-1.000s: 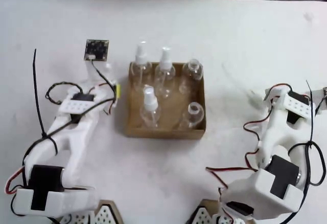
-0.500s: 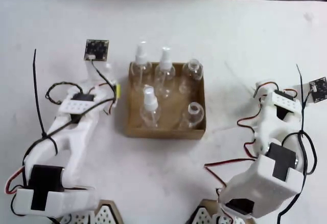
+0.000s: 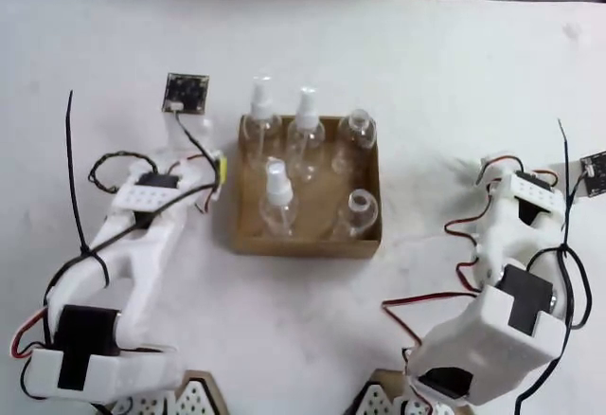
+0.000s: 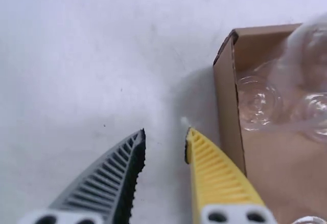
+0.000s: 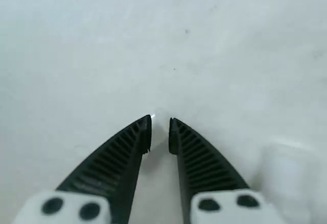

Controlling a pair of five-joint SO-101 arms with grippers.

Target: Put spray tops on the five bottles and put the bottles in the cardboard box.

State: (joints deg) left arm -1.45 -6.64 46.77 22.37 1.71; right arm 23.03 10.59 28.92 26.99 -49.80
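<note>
Three topped bottles (image 3: 306, 135) stand in the cardboard box (image 3: 308, 244) at the middle of the tabletop (image 3: 454, 64): two along its 12 o'clock wall and one near 7 o'clock. Two more sit in the box without spray tops. One bare bottle (image 3: 355, 140) stands at the 1 o'clock corner. A second bare bottle (image 3: 353, 214) is at the 5 o'clock corner, tilted or seen mouth-on; I cannot tell which. By my reading the boxing is done for all five and the capping is three-fifths done, so two tops are left to fit.

The left arm lies at the box's 8 o'clock. The left hand (image 4: 164, 137) hangs low over bare tabletop just beside the box's 9 o'clock wall, its grey and yellow fingers narrowly parted and holding nothing. The right arm is folded well apart from the box, out at 4 o'clock. The right hand (image 5: 160, 127) points down at the tabletop, tips a sliver apart and empty. A pale blurred shape (image 5: 286, 178) sits beside it, possibly a loose spray top, though it is too indistinct to call.
</note>
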